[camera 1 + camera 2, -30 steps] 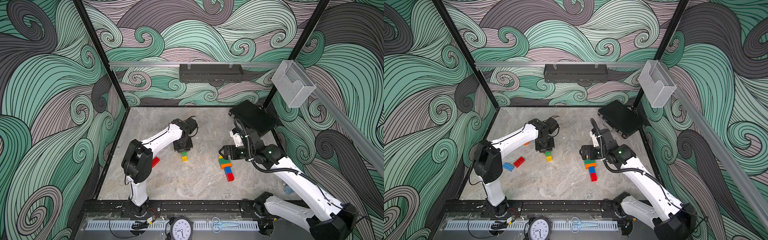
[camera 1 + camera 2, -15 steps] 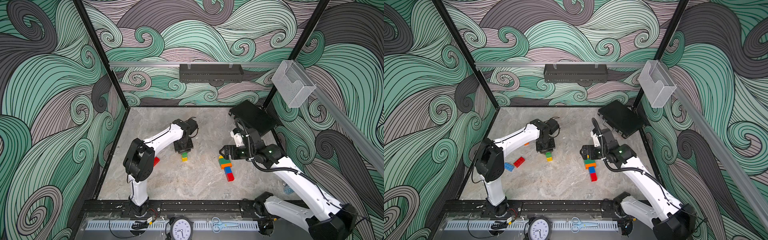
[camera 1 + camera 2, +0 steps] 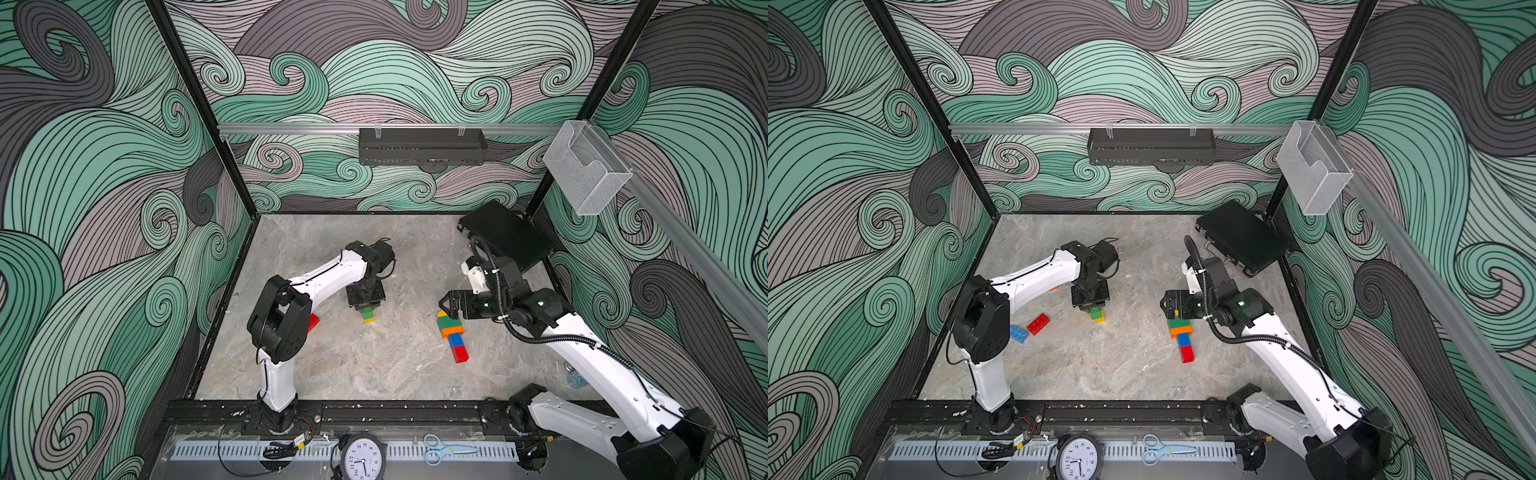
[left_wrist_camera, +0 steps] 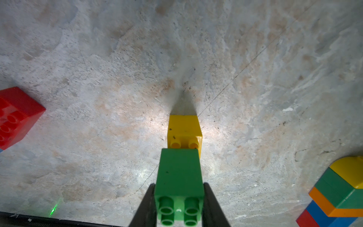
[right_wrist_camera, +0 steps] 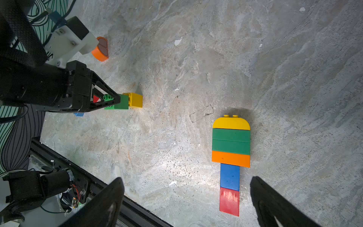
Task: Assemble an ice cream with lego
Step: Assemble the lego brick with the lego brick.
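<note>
Left gripper (image 4: 179, 188): fingers closed on a green square brick (image 4: 179, 171) that meets the studded face of a yellow brick (image 4: 183, 129), with open tabletop (image 4: 98, 78) around. Right gripper (image 5: 185, 179): fingers spread wide, holding nothing, above the flat-lying brick stack (image 5: 230, 145). A loose red brick (image 3: 1038, 324) and a blue brick (image 3: 1018, 333) lie near the table's left edge.

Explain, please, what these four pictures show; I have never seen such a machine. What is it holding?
Two white robot arms, left and right, stand at a grey marbled table. Two pictures look down from above; two come from cameras on the wrists. The left hand is shut on a green square studded plastic brick, set against a yellow square brick. The right hand is open, empty, near a flat row of joined coloured bricks. Loose: a red oblong brick, a blue one.
</note>
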Tool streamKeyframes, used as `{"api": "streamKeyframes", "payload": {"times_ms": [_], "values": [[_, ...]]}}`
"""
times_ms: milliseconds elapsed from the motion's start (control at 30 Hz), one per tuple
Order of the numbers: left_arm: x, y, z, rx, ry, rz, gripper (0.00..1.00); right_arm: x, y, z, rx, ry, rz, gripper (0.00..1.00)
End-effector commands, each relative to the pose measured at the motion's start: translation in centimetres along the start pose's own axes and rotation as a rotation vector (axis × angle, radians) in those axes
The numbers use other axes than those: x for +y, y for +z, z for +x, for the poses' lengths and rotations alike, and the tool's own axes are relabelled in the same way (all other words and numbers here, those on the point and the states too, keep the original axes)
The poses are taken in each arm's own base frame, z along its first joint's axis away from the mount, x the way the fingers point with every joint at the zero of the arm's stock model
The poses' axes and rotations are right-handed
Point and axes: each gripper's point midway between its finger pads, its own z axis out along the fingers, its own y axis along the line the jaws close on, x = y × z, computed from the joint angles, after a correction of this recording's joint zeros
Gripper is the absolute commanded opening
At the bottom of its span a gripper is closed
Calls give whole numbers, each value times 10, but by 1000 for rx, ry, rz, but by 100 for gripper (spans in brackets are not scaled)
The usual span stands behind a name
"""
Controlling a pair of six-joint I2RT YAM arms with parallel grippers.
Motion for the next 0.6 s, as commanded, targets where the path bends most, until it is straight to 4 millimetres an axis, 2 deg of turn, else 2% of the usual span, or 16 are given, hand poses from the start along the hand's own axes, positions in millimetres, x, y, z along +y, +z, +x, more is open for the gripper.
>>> {"api": "streamKeyframes", "payload": {"times_ms": [0, 167, 567], "values": [[-1, -6, -2, 1, -18, 18, 1, -2, -3, 3, 6, 15, 1, 99], [2, -14, -6, -18, -2, 3, 1, -2, -3, 3, 9, 18, 2, 99], [-1, -8, -10, -11, 25, -4, 0, -2, -5, 3, 7, 21, 0, 99]]}}
